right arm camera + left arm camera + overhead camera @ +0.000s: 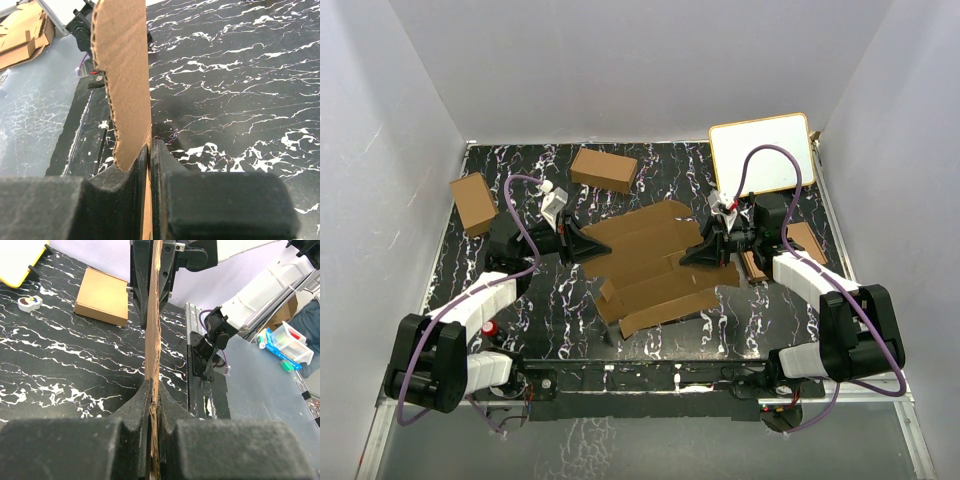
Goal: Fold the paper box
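1. Black fingers (132,415) of the L tool (603,250) fill the near part of the L wrist view. They are clenched on the paper box (655,265), w/ cardboard pinched btwn them.
2. R tool (686,257) is also clenched on the box. The R wrist view shows a rounded flap standing up from btwn its pads, corrugated edge showing.
3. Box location: a wide die-cut sheet, not yet folded up, over the middle of the desk (790,310). L tool has its L edge, R tool its R edge. Can't tell whether the sheet's near part rests on the desk or hangs just above it.
4. Key relation: the sheet lies straight btwn the two tools. In the L wrist view it is edge-on, running from the L fingers directly to the R tool at the far end. Long axis approx L-to-R across the desk, a bit skewed. Neither arm is nearer, as both are in contact at opposite ends.
5. Judgement: next move prob. needs both arms working against each other about a crease. W/ both ends gripped, a pull along the axis could tear a flap or slip a grip.
6. Elsewhere:
   - two short cartons (473,202) (604,169): one far L, one at the back, L of centre, just behind the sheet
   - white board w/ yellow rim (761,153) far R
   - flat brown pieces (808,240) just beside the R arm
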Tool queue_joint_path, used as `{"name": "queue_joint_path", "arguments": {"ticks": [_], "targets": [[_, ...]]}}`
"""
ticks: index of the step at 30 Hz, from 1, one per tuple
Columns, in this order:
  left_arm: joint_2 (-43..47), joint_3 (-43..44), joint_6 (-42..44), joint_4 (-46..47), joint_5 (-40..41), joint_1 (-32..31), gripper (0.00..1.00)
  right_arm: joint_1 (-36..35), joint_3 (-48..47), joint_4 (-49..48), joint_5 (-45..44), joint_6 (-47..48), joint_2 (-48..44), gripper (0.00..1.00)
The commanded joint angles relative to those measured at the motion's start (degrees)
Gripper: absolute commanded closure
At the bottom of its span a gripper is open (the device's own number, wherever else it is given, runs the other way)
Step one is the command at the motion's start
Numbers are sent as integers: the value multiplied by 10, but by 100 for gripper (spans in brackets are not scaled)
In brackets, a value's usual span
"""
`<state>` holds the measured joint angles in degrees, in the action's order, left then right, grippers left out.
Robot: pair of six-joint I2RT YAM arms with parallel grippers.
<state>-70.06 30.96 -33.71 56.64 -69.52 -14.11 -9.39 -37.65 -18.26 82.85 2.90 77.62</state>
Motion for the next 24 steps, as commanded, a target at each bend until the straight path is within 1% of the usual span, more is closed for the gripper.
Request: {"name": "queue_joint_path", "arguments": {"ticks": [1, 6, 7, 8, 9, 10, 11, 13, 14, 15, 16, 18, 20, 21, 24], "targets": [[3, -3, -2, 24, -12, -5, 100, -4, -8, -32, 25, 26, -3, 92], [5, -2, 5, 12, -4, -4, 100, -1, -22, 18, 14, 61, -5, 92], [6, -1, 8, 8, 1, -4, 100, 3, -24, 28, 10, 69, -6, 90], [8, 0, 13, 1, 6, -4, 100, 10, -26, 36, 8, 75, -9, 78], [12, 1, 19, -8, 12, -3, 100, 22, -29, 42, 9, 80, -13, 62], [17, 2, 29, -21, 22, -3, 100, 38, -32, 50, 11, 83, -18, 52], [23, 3, 46, -46, 35, -2, 100, 56, -36, 62, 17, 90, -25, 45], [41, 12, 93, -111, 66, 2, 100, 101, -52, 104, 31, 119, -45, 36], [50, 16, 122, -143, 82, 5, 100, 130, -58, 131, 36, 139, -57, 34], [58, 19, 134, -162, 94, 8, 100, 154, -63, 154, 41, 158, -69, 33], [66, 19, 135, -165, 101, 12, 100, 176, -67, 175, 42, 180, -79, 32], [73, 12, 124, -152, 118, 21, 100, 208, -70, 198, 29, 194, -95, 32], [76, 11, 111, -142, 119, 32, 100, 230, -67, 198, -4, 178, -100, 32], [77, 11, 103, -137, 120, 38, 100, 238, -62, 183, -25, 157, -100, 32], [79, 4, 64, -98, 121, 60, 100, 257, -32, 94, -109, 56, -101, 32]]}}
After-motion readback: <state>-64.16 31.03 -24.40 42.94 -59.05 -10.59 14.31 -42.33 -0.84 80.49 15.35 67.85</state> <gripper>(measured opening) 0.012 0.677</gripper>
